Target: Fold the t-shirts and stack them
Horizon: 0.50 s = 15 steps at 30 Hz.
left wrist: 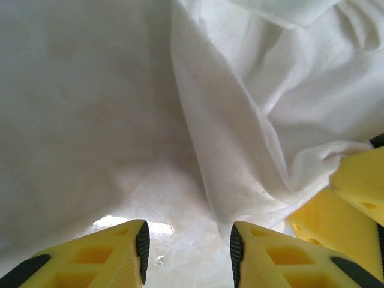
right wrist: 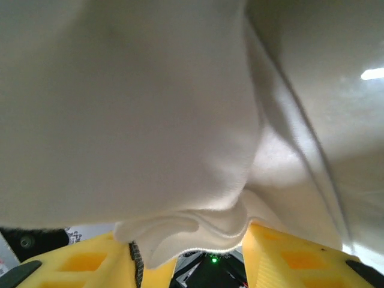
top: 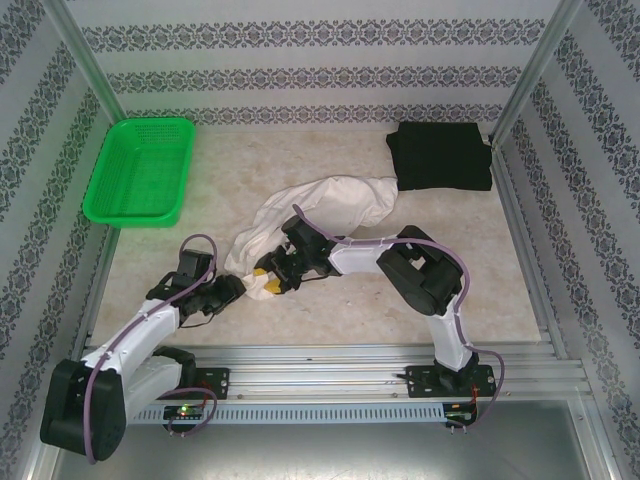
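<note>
The right gripper is closing on the hem of the white t-shirt; the left gripper stands open beside it, above the surface.

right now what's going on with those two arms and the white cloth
The robot is working on a crumpled white t-shirt in the middle of the table. The right pincer has its hem between its fingers; the left pincer stands open at the cloth's edge. A black t-shirt already lies folded at the far right.

My left end effector and right end effector are yellow with black pads. Before me lie a cream-white t-shirt, a black t-shirt, a green mesh basket and a pale marbled counter.
</note>
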Motion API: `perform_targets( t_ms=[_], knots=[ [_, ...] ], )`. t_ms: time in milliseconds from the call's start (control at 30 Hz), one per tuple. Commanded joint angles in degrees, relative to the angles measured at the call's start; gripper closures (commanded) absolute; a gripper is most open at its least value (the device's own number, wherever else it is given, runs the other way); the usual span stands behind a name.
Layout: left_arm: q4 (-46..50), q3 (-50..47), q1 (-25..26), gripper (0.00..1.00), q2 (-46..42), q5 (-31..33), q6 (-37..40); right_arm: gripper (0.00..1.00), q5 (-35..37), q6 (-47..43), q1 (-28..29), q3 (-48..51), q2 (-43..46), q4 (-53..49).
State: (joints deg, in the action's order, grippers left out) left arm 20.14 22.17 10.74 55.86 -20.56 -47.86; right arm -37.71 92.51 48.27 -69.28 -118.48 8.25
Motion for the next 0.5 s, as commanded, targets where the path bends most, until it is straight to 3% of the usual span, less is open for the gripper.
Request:
perform_targets(
  t_ms=[0, 67, 133, 333, 467],
  knots=[
    [0.71, 0.02, -0.42, 0.59, -1.85, 0.46, 0.30, 0.53, 1.84, 0.34, -0.23, -1.12, -0.59, -0.69],
    [2.11, 0.53, -0.46, 0.59, -2.56, 1.48, 0.43, 0.53, 1.81, -0.04, -0.71, -1.77, -0.71, -1.02],
    [4.43, 1.71, -0.47, 0.57, -2.93, 3.32, 1.06, 0.60, 2.01, -0.91, -0.94, -2.50, -0.89, -2.26],
    [10.32, 7.03, -2.16, 0.51, -4.64, 8.72, 2.13, 0.95, 1.59, -1.59, -1.59, -2.40, -1.05, -2.34],
    [13.66, 12.13, -4.26, 0.51, -6.01, 11.02, 3.79, 1.00, 1.42, -7.08, -2.21, -4.80, 4.41, -7.55]
  ],
)
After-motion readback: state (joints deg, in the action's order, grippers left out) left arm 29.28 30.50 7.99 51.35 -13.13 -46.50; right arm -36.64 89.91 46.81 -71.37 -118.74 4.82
